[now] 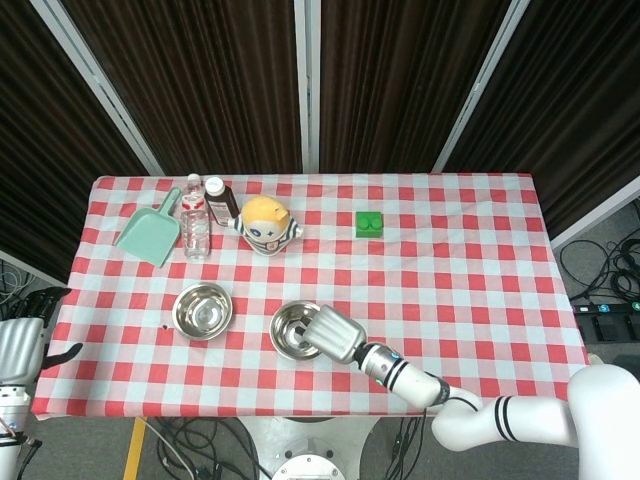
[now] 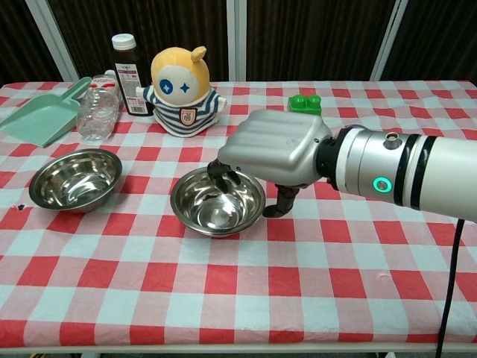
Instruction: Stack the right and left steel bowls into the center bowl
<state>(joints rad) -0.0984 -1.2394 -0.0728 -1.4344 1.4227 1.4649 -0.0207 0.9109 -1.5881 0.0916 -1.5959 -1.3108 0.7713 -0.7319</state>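
Two steel bowls show on the checked tablecloth. The left bowl (image 1: 203,310) (image 2: 74,179) stands alone with nothing in it. My right hand (image 1: 335,333) (image 2: 276,153) is over the right rim of the center bowl (image 1: 293,330) (image 2: 216,205). Its fingers (image 2: 223,175) reach down inside the bowl and its thumb (image 2: 279,203) stays outside the rim, but it does not grip the rim. Whether a second bowl is nested inside, I cannot tell. No third bowl stands apart. My left hand (image 1: 22,350) hangs off the table's left edge, fingers apart, holding nothing.
Along the back stand a mint dustpan (image 1: 148,235) (image 2: 41,115), a clear water bottle (image 1: 195,218) (image 2: 97,112), a dark bottle (image 1: 221,200) (image 2: 128,74), a yellow plush toy (image 1: 266,224) (image 2: 181,89) and a green block (image 1: 370,224) (image 2: 305,103).
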